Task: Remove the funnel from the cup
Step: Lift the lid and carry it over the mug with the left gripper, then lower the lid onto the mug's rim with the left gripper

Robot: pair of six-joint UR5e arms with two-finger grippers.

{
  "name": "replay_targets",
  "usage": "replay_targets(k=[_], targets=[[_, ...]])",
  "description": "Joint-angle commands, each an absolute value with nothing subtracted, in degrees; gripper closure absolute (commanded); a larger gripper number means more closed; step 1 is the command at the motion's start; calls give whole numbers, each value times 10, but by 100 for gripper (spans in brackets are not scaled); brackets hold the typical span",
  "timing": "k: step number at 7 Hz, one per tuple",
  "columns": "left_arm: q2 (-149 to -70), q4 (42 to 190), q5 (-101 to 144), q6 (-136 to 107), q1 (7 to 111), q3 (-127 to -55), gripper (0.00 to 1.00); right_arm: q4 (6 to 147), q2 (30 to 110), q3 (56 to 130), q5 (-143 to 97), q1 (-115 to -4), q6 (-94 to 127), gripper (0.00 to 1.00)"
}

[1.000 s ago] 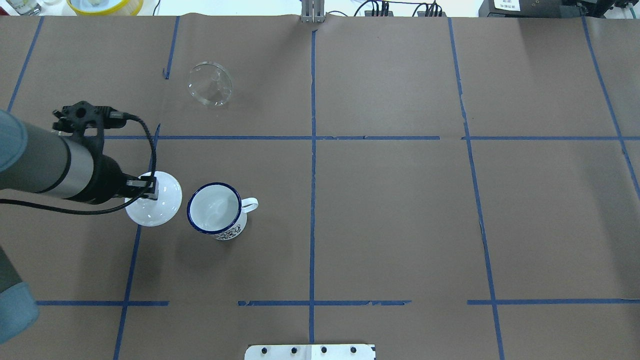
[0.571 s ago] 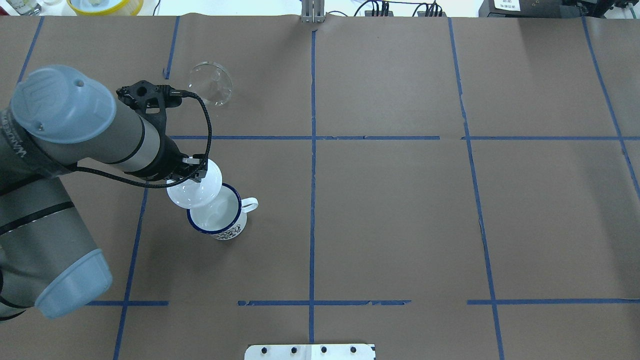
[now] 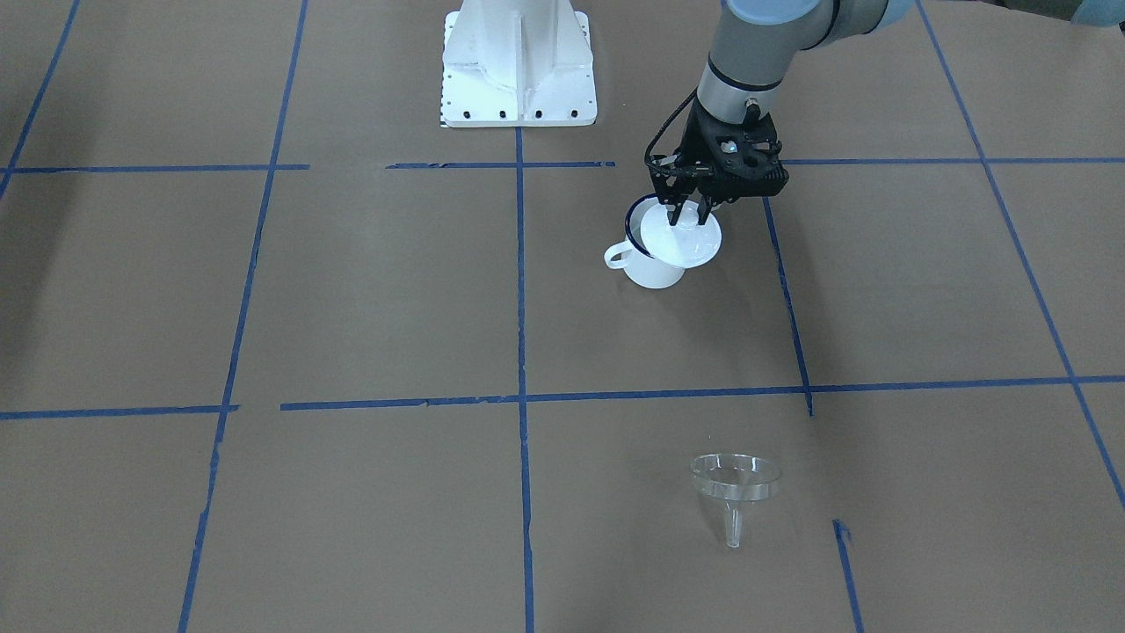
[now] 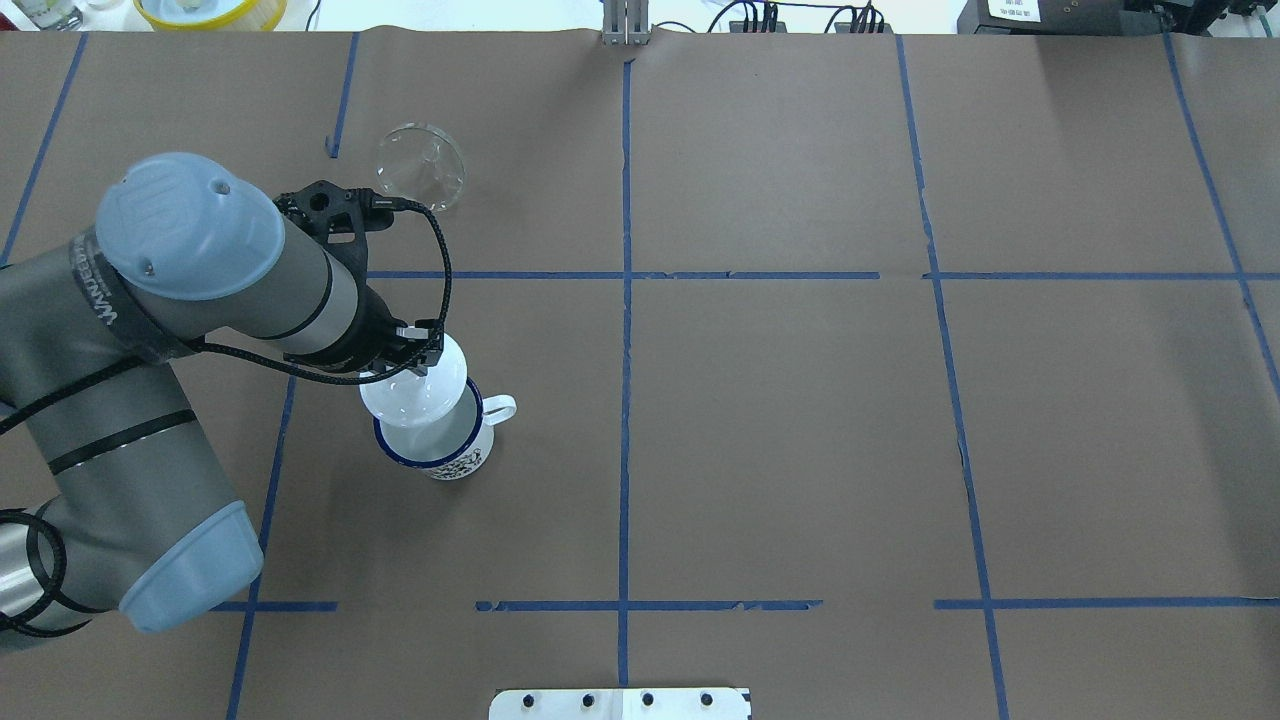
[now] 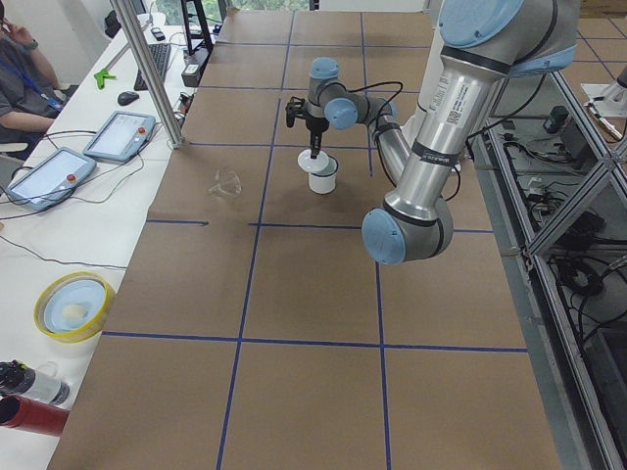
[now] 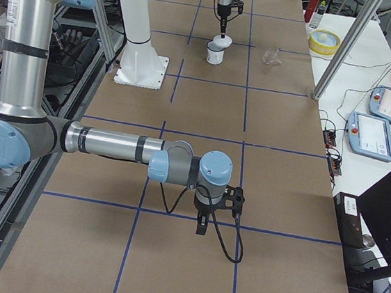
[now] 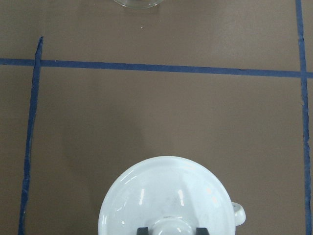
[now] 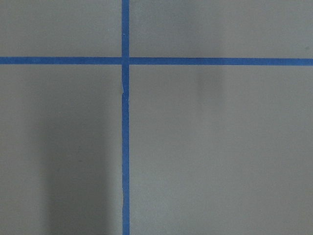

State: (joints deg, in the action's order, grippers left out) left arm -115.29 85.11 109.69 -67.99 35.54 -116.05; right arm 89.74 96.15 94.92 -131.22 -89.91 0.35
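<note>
The clear funnel (image 4: 421, 166) lies on its side on the brown paper, far from the cup and empty of contact with it; it also shows in the front view (image 3: 735, 482). The white cup (image 4: 452, 455) with a blue rim stands upright, handle to the right. My left gripper (image 4: 415, 350) is shut on the knob of a white round lid (image 4: 412, 390), held just over the cup's rim and covering most of its mouth (image 3: 681, 239). My right gripper (image 6: 201, 225) hangs over bare paper, far from both; I cannot tell if it is open or shut.
Blue tape lines cross the brown paper. The robot's white base plate (image 3: 518, 66) stands at the near edge. A yellow bowl (image 4: 210, 10) sits off the far left corner. Tablets and an operator (image 5: 20, 69) are at the far side.
My left arm has carried the white lid to the right, from beside the cup on its left to over the cup's mouth. The funnel and cup have not moved.
</note>
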Motion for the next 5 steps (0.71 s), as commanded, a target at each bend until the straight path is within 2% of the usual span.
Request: replay_targets(k=[1,5], targets=[[-1151,852,1097,-686,340,-1161,100,897,962,949,-1312,-899,4,0],[-1150,852,1097,-692,338,-1161,100,897,962,949,-1312,-899,4,0]])
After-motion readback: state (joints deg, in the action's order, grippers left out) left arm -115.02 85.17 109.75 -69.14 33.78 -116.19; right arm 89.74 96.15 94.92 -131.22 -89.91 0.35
